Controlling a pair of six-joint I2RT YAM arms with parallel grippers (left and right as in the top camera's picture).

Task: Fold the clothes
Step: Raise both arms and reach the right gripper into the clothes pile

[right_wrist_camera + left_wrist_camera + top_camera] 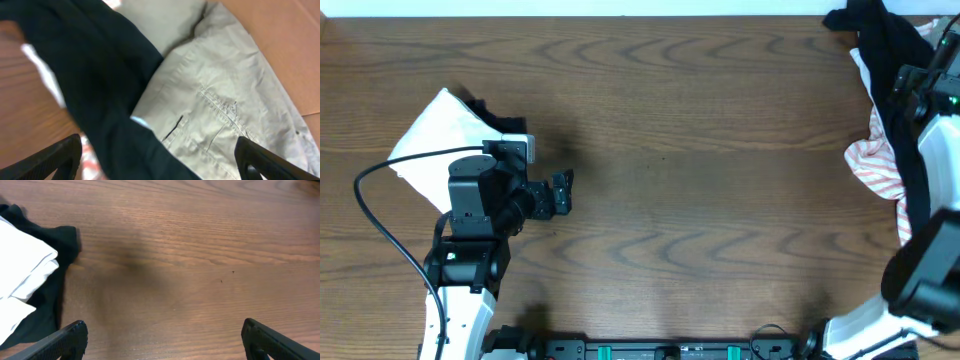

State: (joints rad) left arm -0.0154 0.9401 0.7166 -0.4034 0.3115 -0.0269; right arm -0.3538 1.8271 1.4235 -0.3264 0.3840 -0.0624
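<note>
The pale sage shorts show in the right wrist view, lying wrinkled with a seam and a pocket slit visible. A black garment drapes across their left part. My right gripper is open just above both, one finger over the black garment side and one over the shorts. It holds nothing. In the overhead view the shorts are mostly hidden in the pile at the far right. My left gripper is open and empty over bare wood; it also shows in the overhead view.
A white folded cloth bundle lies on a black cloth at the left, also seen in the left wrist view. A pink-and-white striped garment and the black garment are piled at the right edge. The table is brown wood.
</note>
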